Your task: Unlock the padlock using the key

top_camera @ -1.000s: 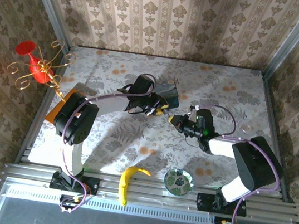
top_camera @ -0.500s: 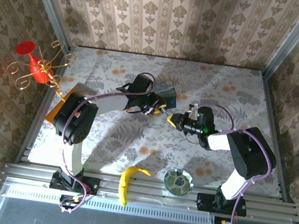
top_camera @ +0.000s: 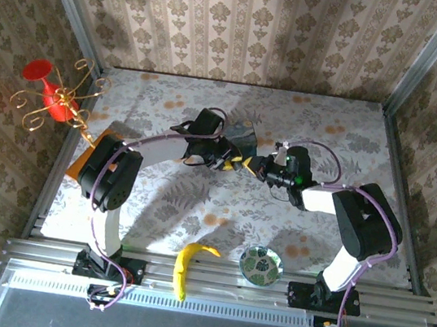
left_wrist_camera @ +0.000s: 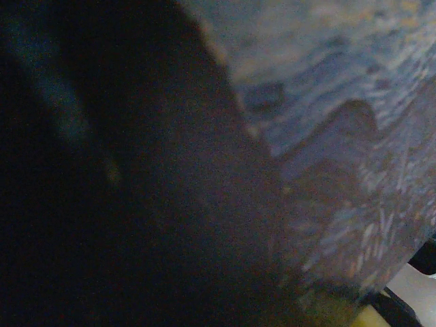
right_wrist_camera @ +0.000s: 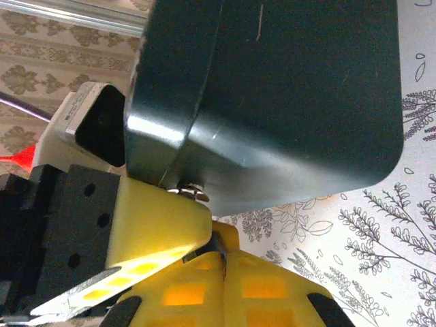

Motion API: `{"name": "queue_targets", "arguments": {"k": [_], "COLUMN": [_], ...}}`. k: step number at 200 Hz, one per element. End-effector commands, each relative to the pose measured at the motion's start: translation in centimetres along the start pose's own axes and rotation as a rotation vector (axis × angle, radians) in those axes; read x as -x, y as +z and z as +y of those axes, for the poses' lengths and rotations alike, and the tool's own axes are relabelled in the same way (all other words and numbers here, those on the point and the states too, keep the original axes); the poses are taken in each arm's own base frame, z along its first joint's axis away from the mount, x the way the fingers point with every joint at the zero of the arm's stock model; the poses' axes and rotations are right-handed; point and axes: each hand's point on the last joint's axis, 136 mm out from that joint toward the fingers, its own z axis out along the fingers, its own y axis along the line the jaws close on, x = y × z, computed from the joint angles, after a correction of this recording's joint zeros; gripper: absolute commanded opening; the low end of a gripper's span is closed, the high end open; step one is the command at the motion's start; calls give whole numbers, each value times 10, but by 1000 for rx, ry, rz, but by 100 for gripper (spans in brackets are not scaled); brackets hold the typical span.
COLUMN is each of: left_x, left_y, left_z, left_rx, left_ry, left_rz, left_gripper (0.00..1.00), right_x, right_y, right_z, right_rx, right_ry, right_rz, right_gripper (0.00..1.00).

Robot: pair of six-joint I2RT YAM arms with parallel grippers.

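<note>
since the top view is the wide one, starting there: the left gripper (top_camera: 234, 159) and the right gripper (top_camera: 254, 167) meet nearly tip to tip mid-table, right at the near edge of the blue box (top_camera: 243, 134). the padlock is too small to pick out from up here.

left wrist view: dark and blurry, with the painted surface of the blue box (left_wrist_camera: 340, 136) right up against the lens. can't read the jaws from it.

right wrist view is the useful one. the blue box (right_wrist_camera: 293, 95) looms overhead, dark side to the camera, and a tiny silvery bit at its lower edge looks like the padlock (right_wrist_camera: 189, 190). 1 yellow finger (right_wrist_camera: 160, 225) of the left gripper sits just under it and the other is just behind it, so i'd call that clamped on the padlock. the right gripper (right_wrist_camera: 219, 252) has its 2 pads pressed together just below the padlock. i can't make out the key between them.

progress-wise: lined up, but nothing looks unlocked yet. inserting and turning are what's left, i reckon.
</note>
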Motion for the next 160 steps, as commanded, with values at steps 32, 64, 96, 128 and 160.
{"name": "queue_targets", "arguments": {"k": [32,64,96,128,160], "left_x": [-26,-15,-14,-16,-12], "left_y": [3,5,15,16,-3], "left_z": [-9,1,15,11,-5], "left_rx": [-31,12,54,41,4], "left_ry": [-35,-16,-16,23,109], "left_rz": [86,30,23,12,-56], "left_gripper": [0,30,67,79,87], "right_x": [-5,-11,-14,-12,-9], "right_y": [-3,-26,-52,-71,-78], "right_z": [-1,-22,-30,-17,-8], "right_rx": [-20,-137,-252,-262,-240], "right_ry": [-52,-53,-90,-121,-119], "right_rz": [-70,-118,-144,-172,-196], "right_gripper": [0,0,0,0,0]}}
